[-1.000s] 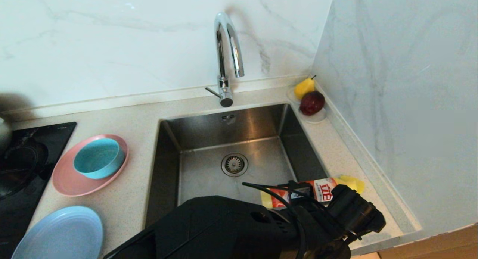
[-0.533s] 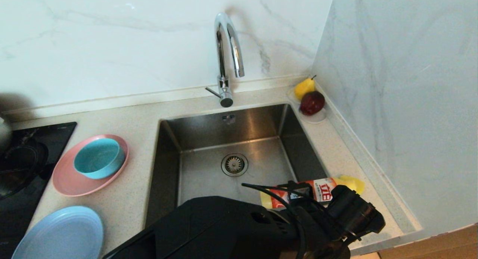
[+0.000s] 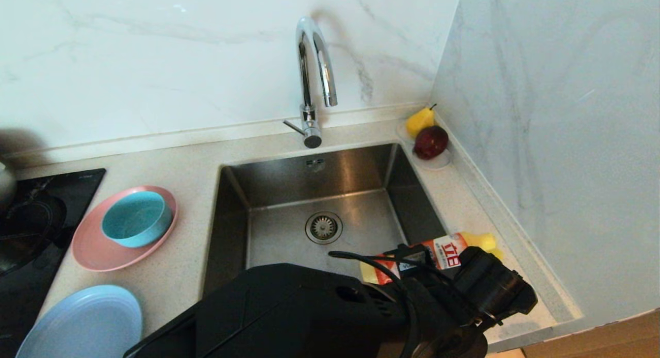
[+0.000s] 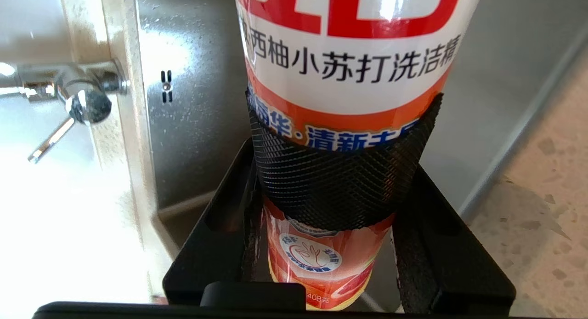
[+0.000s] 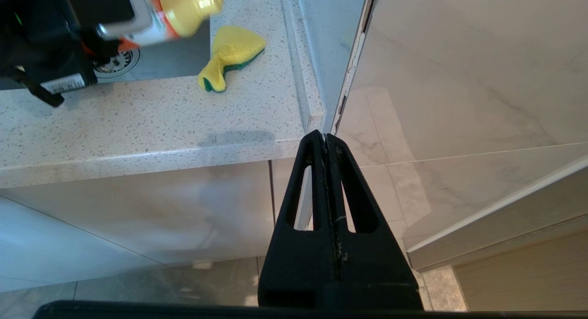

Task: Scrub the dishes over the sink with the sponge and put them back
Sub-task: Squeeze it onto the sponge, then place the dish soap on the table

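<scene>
Left of the steel sink (image 3: 268,193), a teal bowl (image 3: 136,218) sits on a pink plate (image 3: 98,249), a blue plate (image 3: 82,322) nearer, the yellow sponge (image 5: 229,54) right of it.

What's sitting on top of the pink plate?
A teal bowl sits on the pink plate, towards its back. The bowl looks empty; the plate surface under it is hidden.

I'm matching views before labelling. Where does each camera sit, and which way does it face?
Head: high, looking down at the sink; left arm shows.
Left wrist: behind the left tool, which grips the detergent bottle above the sink.
Right wrist: low beside the counter, behind the shut right tool, facing the sponge.
Shared: the bottle.
</scene>
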You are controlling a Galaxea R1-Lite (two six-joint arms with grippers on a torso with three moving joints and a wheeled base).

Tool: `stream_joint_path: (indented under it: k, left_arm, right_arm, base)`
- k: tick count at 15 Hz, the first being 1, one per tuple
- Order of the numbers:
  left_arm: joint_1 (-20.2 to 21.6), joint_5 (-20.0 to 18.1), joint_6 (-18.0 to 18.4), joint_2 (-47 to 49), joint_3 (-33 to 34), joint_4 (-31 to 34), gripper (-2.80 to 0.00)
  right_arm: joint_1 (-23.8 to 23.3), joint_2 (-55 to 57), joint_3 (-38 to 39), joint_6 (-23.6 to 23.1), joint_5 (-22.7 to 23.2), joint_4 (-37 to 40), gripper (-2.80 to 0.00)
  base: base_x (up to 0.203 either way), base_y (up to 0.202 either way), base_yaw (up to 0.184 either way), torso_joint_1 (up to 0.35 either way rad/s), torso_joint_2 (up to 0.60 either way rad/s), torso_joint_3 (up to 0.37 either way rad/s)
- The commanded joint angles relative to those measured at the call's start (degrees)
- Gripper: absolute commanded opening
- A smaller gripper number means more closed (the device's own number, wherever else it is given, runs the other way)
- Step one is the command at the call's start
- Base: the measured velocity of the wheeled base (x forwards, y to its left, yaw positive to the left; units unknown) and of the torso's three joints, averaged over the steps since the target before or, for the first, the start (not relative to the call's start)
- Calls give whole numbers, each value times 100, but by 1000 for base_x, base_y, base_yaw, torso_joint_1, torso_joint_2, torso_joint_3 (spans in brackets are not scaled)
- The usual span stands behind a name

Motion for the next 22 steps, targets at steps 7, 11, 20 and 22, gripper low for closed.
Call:
stream_joint_path:
  k: [7,11,20,22]
  left_arm:
    - [-3,-295,-1105,-706,-108,-231,-280]
    - [45,-703,-1275,-941,-528,-716,-280]
    - [472,-2128,-1119,-1595,-676,-2550,-280]
    - [567,-2375,-1150,-1753,-683,-2631,-280]
  right_arm:
    - [1,-1,0,-3,3,-1,-280]
    - [1,-1,0,-3,3,-1,-280]
    - [1,-1,0,-3,3,-1,-280]
    - [1,-1,0,-3,3,-1,-280]
  base:
    - [0,0,0,0,0,0]
    - [0,0,0,0,0,0]
    - [0,0,0,0,0,0]
    - [0,0,0,0,0,0]
